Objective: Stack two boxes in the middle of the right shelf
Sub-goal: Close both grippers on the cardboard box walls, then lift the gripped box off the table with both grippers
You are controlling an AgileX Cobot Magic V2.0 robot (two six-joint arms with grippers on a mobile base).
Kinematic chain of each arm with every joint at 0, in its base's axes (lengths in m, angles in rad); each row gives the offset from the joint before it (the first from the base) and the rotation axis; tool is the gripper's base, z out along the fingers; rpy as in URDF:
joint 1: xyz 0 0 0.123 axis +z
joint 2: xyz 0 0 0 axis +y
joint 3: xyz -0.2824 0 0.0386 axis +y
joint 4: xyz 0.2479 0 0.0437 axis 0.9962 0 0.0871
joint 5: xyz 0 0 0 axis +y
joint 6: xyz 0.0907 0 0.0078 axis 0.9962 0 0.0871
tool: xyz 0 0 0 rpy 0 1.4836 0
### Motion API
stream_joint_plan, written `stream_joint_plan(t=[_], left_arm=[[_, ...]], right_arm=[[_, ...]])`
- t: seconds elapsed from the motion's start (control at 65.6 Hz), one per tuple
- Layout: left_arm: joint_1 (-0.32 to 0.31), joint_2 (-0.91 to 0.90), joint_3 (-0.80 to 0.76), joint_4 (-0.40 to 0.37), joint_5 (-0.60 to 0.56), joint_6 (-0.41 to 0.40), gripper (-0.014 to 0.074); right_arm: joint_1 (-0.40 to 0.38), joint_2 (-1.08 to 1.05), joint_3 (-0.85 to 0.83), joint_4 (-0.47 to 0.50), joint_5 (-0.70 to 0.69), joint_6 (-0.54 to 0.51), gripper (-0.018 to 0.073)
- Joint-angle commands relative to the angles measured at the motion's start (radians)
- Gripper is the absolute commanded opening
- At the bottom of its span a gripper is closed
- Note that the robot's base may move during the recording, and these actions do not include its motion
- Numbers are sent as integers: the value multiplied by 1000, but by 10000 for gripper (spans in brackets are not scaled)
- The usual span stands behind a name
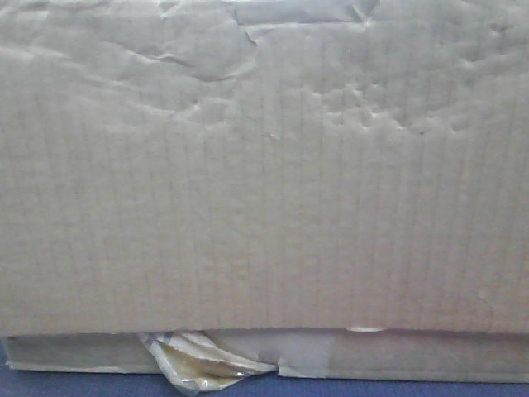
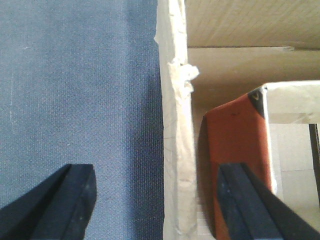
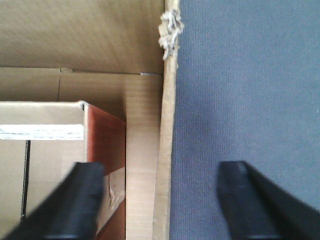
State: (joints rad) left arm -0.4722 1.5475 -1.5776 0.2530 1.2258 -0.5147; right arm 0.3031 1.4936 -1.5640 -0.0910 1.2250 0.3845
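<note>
A brown cardboard box (image 1: pixel 264 165) with a creased, dented face fills the front view. Under it lies a flatter cardboard strip (image 1: pixel 413 356) with peeling yellowish tape (image 1: pixel 194 370); I cannot tell whether this is the second box. My left gripper (image 2: pixel 157 172) is open and straddles the box's left wall (image 2: pixel 177 125). My right gripper (image 3: pixel 161 169) is open and straddles the right wall (image 3: pixel 165 150). Neither gripper's fingers touch the wall. The steel shelf is out of view.
Inside the open box stands a smaller carton with an orange-red side (image 2: pixel 240 135), also seen in the right wrist view (image 3: pixel 106 135). A blue-grey woven surface (image 2: pixel 75 100) lies outside both walls (image 3: pixel 240 100) and along the front view's bottom edge (image 1: pixel 83 385).
</note>
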Motion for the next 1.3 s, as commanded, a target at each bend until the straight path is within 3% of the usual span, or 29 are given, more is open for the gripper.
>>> stream_joint_plan(t=[0.0, 0.335, 0.915, 1.28], left_arm=[[1, -5, 1, 4, -5, 8, 409], [1, -5, 1, 4, -5, 10, 409], [1, -5, 97, 4, -5, 10, 409], [1, -5, 97, 3, -5, 10, 386]], right_arm=[[0, 1, 37, -4, -4, 2, 439], [0, 2, 144, 7, -4, 2, 445], [0, 33, 159, 60, -4, 18, 442], [0, 33, 159, 71, -4, 18, 309]])
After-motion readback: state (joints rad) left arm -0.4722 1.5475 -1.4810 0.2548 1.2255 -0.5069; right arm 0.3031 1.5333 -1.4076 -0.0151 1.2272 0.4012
